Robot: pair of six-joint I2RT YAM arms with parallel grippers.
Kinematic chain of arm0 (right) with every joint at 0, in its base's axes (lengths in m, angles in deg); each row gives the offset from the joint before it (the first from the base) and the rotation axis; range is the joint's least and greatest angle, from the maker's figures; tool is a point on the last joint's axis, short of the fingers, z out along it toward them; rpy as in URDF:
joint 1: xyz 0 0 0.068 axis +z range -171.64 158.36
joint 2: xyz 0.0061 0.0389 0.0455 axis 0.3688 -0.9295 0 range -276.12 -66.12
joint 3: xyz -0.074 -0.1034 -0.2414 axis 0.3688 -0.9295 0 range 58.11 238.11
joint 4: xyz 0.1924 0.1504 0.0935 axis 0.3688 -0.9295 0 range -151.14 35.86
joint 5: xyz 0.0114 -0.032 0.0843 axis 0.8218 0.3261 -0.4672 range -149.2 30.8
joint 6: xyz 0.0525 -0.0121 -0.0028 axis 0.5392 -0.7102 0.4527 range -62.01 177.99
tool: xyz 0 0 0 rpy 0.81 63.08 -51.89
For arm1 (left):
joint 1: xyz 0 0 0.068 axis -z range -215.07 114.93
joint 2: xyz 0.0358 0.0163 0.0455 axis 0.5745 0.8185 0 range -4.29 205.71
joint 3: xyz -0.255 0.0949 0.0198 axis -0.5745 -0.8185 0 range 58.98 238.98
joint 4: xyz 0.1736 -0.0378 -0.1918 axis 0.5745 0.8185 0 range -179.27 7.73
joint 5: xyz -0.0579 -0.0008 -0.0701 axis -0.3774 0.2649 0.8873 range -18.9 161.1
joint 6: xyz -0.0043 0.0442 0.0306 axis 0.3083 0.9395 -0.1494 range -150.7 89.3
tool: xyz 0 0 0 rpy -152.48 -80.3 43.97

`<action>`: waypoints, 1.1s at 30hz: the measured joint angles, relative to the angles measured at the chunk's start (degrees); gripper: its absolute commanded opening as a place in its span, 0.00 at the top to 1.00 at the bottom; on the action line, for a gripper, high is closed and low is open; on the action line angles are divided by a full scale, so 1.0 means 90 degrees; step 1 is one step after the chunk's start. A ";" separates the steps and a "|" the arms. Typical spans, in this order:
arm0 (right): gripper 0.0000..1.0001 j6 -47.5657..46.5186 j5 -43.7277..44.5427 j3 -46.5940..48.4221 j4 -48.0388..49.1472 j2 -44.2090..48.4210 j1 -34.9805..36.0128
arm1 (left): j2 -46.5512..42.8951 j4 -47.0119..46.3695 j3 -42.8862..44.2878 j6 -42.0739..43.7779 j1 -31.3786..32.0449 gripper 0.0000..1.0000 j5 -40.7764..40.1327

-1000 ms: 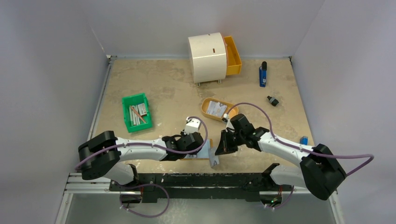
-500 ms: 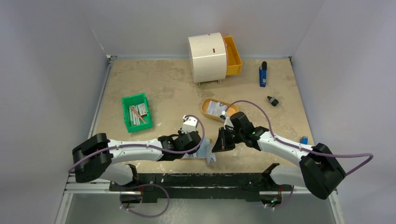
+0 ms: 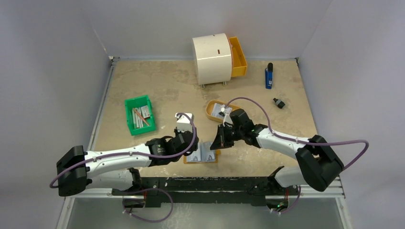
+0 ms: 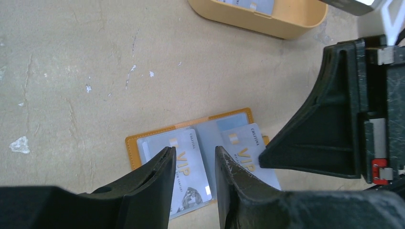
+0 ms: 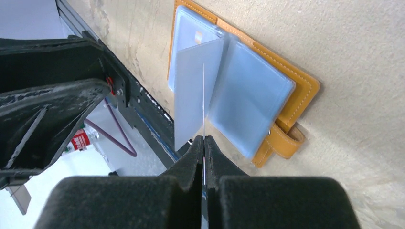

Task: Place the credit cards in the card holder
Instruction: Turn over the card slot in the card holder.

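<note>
My right gripper (image 5: 204, 138) is clamped flat on the edge of a clear plastic page, which stands up from the open tan card holder (image 4: 131, 143). My left gripper (image 4: 193, 150) stands narrowly parted over a card (image 4: 193, 174) on the left half (contact cannot be determined). Beyond, the yellow tray (image 4: 267, 26) holds further cards (image 3: 221, 110).

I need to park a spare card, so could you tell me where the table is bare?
Bare: between the green bin and white drum cabinet; between the yellow tray and blue tool. Crowded: the card holder, under the left hand and right hand.
</note>
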 measured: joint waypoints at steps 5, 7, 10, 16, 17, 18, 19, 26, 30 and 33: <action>1.00 0.0019 -0.0053 0.0087 0.0216 -0.0359 0.0049 | -0.0092 -0.0056 -0.0032 0.0002 0.0000 0.67 0.0078; 1.00 0.0041 -0.0102 0.0153 0.0282 -0.0532 0.0100 | -0.0092 -0.0080 -0.0083 0.0002 0.0000 0.67 0.0138; 1.00 0.0061 -0.0138 0.0304 0.0384 -0.0760 0.0226 | -0.0080 -0.0080 -0.0104 0.0002 0.0000 0.67 0.0233; 1.00 0.0112 -0.0134 0.0549 0.0648 -0.1171 0.0418 | 0.0005 -0.0185 -0.0146 0.0002 0.0000 0.69 0.0328; 1.00 0.0124 -0.0124 0.0551 0.0675 -0.1214 0.0432 | 0.0049 -0.0206 -0.0175 0.0002 0.0000 0.69 0.0338; 1.00 0.0146 -0.0104 0.0551 0.0675 -0.1236 0.0437 | 0.0114 -0.0243 -0.0214 0.0002 0.0000 0.70 0.0347; 1.00 0.0165 -0.0058 0.0549 0.0673 -0.1248 0.0452 | 0.0192 -0.0284 -0.0257 0.0002 0.0000 0.72 0.0357; 1.00 0.0274 0.0372 0.0520 0.0559 -0.0644 0.0469 | 0.1214 -0.0495 -0.0661 -0.0017 0.0002 0.78 0.0299; 1.00 0.0308 0.0532 0.0374 0.0447 -0.0151 0.0469 | 0.1311 -0.0731 -0.0661 -0.0039 -0.0010 0.81 0.0223; 1.00 0.0396 0.0595 0.0168 0.0311 0.0097 0.0469 | 0.1387 -0.0850 -0.0661 -0.0126 -0.0010 0.82 0.0146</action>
